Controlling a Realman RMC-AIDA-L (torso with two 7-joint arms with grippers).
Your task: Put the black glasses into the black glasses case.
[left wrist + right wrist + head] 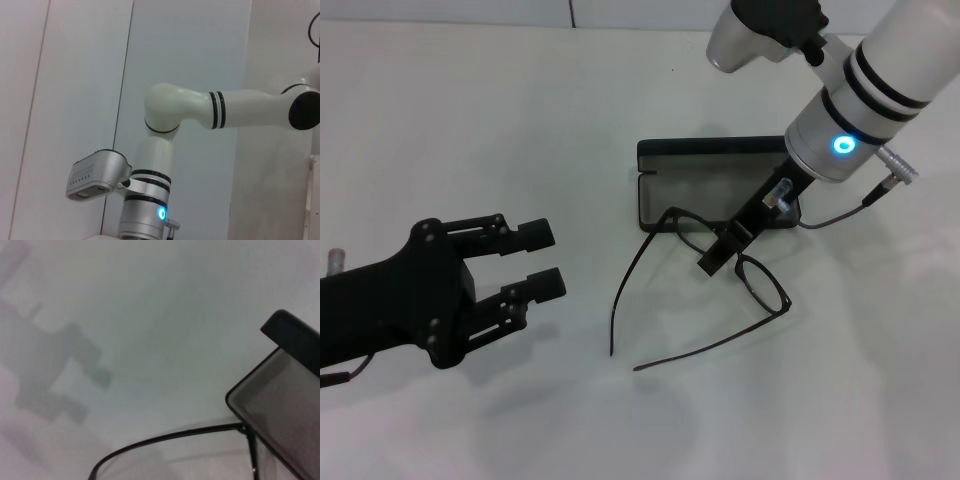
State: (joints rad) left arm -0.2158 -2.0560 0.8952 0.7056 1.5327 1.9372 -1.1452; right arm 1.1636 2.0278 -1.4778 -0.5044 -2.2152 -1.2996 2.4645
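Observation:
The black glasses (761, 281) lie unfolded, one lens over the front edge of the open black glasses case (712, 190), the other lens and both temple tips on the white table. My right gripper (723, 250) reaches down from the upper right and is part open around the bridge between the lenses. The case's lid (710, 148) stands up at the back, with grey lining showing inside. The right wrist view shows a frame hinge of the glasses (243, 428) beside the case's corner (282, 407). My left gripper (548, 258) hovers open and empty at the left, well apart from the glasses.
The white table (470, 120) stretches around the case. The left wrist view shows only my right arm (150, 200) against a pale wall. A cable (840, 212) hangs from the right wrist beside the case.

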